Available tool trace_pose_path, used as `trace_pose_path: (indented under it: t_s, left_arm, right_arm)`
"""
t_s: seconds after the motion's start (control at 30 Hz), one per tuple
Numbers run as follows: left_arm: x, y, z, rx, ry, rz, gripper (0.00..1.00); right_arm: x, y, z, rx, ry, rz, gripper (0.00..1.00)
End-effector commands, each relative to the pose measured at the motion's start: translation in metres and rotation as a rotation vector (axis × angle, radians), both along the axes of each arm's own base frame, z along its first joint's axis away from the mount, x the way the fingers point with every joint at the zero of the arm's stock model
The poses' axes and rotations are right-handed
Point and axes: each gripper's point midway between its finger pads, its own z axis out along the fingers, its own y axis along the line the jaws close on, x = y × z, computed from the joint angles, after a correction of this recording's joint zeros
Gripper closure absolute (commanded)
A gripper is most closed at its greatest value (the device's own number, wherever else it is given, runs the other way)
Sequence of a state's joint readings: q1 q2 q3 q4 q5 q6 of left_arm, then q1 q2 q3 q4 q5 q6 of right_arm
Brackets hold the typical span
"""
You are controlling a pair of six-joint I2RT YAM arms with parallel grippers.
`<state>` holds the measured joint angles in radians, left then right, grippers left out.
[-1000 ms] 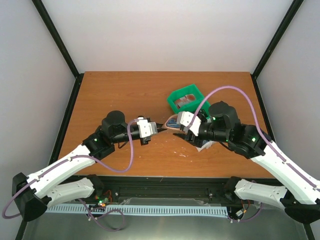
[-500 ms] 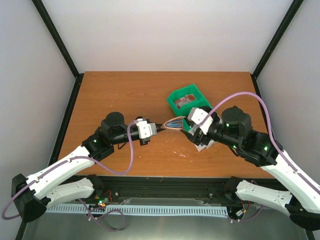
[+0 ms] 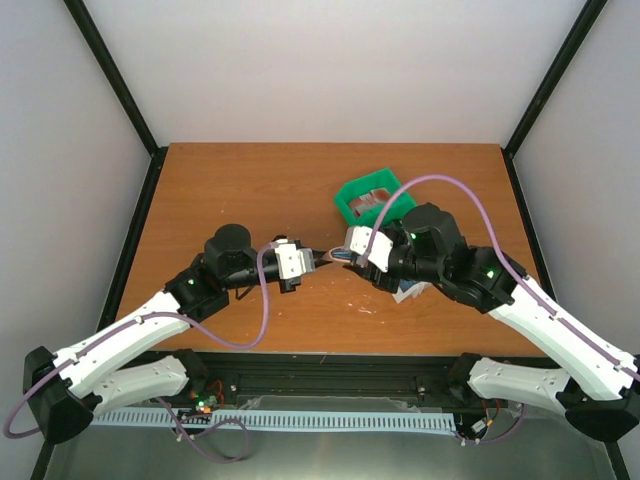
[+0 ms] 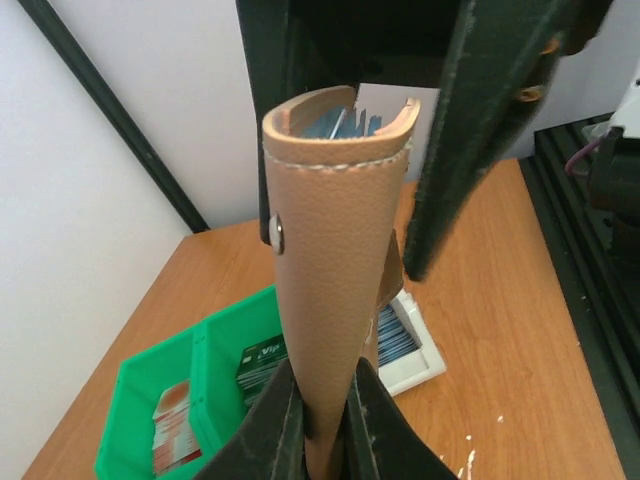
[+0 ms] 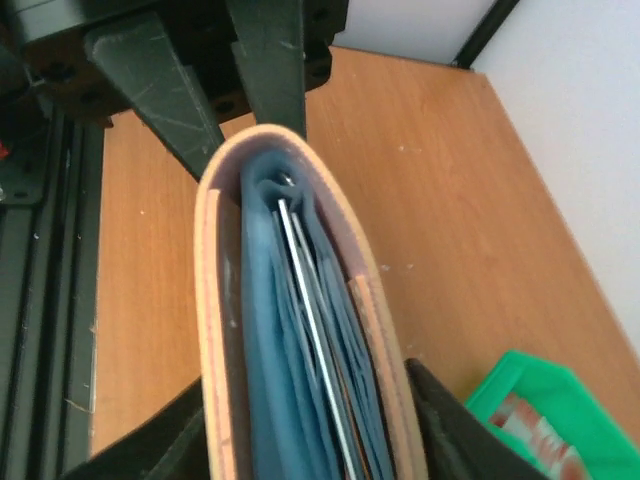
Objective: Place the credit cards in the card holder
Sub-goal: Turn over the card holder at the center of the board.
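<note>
The left gripper (image 3: 316,258) was clamped on one end of the card holder (image 4: 335,260), holding it above the table (image 3: 230,190). The right gripper (image 3: 358,254) met its open end, fingers (image 5: 150,440) flanking it; whether they squeezed could not be told. Credit cards (image 4: 173,428) lay in a green tray (image 4: 130,400).

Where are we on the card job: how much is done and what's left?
Done: a thin card edge shows inside the card holder. In hand: the left gripper clamps the holder; the right gripper straddles its open mouth. Left: red-and-white cards and a dark card sit in the green tray, blue cards in the white tray beside it.
</note>
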<state>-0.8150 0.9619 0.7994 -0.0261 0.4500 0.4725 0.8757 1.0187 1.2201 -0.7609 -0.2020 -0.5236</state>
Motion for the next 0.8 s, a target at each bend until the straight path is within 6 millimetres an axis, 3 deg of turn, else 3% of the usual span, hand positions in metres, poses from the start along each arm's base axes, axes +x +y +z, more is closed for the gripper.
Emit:
trace_pose_path:
  t_s: [0.0,0.07,0.13,0.2,0.27,0.37,0.5,0.57,0.77]
  left_arm:
    - [-0.001,0.000,0.019,-0.054,0.006,0.001,0.96]
    - [0.006,0.002,0.016,-0.078,0.074,0.054,0.79]
    - [0.016,0.006,0.012,-0.114,0.172,0.134,0.42]
    - [0.031,0.014,0.007,-0.165,0.308,0.258,0.22]
    - [0.050,0.029,-0.003,-0.214,0.481,0.433,0.13]
    - [0.059,0.050,-0.033,-0.233,0.829,0.651,0.02]
    - [0.041,0.055,-0.040,-0.357,1.202,0.691,0.01]
    - [0.035,0.063,-0.039,-0.473,1.319,0.705,0.01]
    - [0.030,0.066,-0.008,-0.699,1.477,0.585,0.00]
  right_arm:
    - [-0.012,-0.001,0.016,0.066,-0.021,0.045,0.72]
    - [-0.013,-0.002,0.015,0.066,-0.019,0.047,0.86]
    - [-0.011,-0.002,0.012,0.058,-0.021,0.037,0.96]
    - [-0.005,-0.002,0.008,0.049,-0.038,0.019,0.97]
    - [0.004,-0.002,0.002,0.036,-0.060,-0.017,0.97]
    - [0.020,-0.002,-0.005,0.024,-0.103,-0.079,0.97]
    - [0.036,0.003,-0.012,0.036,-0.188,-0.132,0.97]
    - [0.039,0.007,-0.017,0.033,-0.228,-0.144,0.97]
    - [0.036,0.032,-0.026,0.045,-0.295,-0.125,0.97]
